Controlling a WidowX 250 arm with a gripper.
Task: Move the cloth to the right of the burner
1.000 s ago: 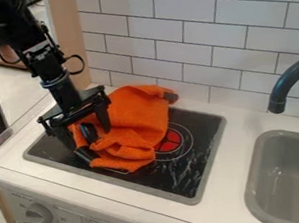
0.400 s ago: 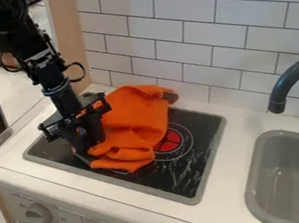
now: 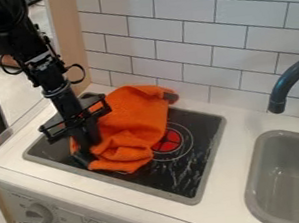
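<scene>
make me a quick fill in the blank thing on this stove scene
The cloth is colored ____.
The burner has a center colored ____.
In this view, the gripper meets the cloth's ____ side.
The wall behind is covered in white ____.

Missing words: orange; red; left; tiles.

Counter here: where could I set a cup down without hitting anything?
The counter is bare between the right edge of the stove and the sink, and along the stove's front. The stove's left is crowded: cloth and gripper.
</scene>
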